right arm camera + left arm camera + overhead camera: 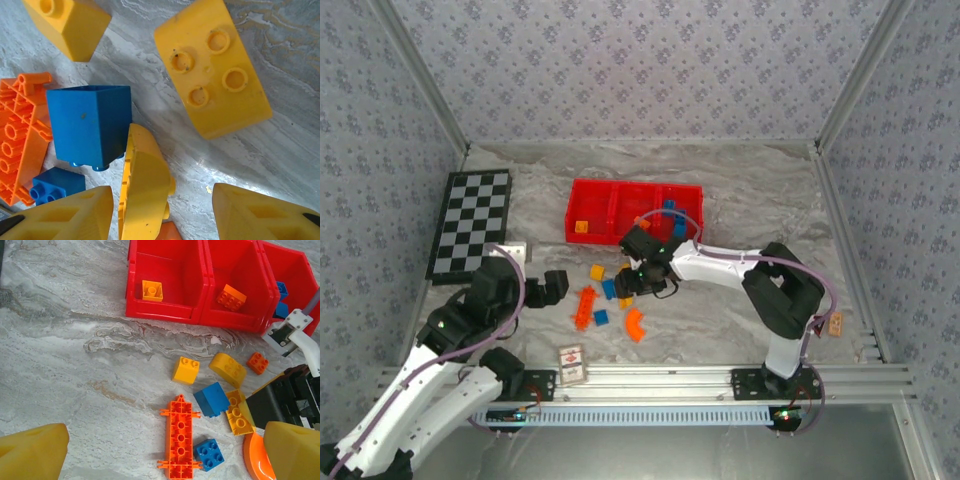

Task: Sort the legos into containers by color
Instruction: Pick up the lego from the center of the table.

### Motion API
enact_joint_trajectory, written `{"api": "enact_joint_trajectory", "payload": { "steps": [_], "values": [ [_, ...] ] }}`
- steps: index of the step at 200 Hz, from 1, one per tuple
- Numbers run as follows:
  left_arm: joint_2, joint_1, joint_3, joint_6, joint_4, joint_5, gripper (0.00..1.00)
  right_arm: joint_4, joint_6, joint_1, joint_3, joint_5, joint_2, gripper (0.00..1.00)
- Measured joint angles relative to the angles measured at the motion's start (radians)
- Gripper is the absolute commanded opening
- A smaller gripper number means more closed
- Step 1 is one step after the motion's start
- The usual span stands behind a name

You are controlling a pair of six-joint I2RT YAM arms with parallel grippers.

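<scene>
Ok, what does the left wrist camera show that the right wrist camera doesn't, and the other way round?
Left wrist extra: the red tray holding a yellow brick, an orange brick and blue bricks. Right wrist extra: the right gripper open, straddling a thin yellow brick. Shared: the long orange piece and the tipped blue brick.

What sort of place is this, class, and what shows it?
Probably a robot test cell: patterned walls box in a marble-look table, two robot arms are bolted to a metal rail, and a checkerboard lies nearby.
</scene>
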Motion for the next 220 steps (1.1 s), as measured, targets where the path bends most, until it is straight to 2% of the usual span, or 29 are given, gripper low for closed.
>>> {"api": "enact_joint_trajectory", "payload": {
  "steps": [85, 114, 156, 220],
  "values": [
    [0.0, 0.0, 0.0, 0.0, 0.0, 0.0, 1.0, 0.014, 0.007, -0.002, 0.002, -0.016, 0.055, 0.46],
    [0.0, 0.0, 0.0, 0.0, 0.0, 0.0, 1.0, 0.007, 0.006, -0.005, 0.003, -0.015, 0.056, 0.38],
    [0.0, 0.0, 0.0, 0.0, 0.0, 0.0, 1.0, 0.007, 0.006, -0.002, 0.042, -0.02, 0.066, 0.31],
    [0.0, 0.0, 0.0, 0.0, 0.0, 0.0, 1.0, -0.075, -0.034, -0.001, 0.113, 0.018, 0.047, 0.27]
  ]
}}
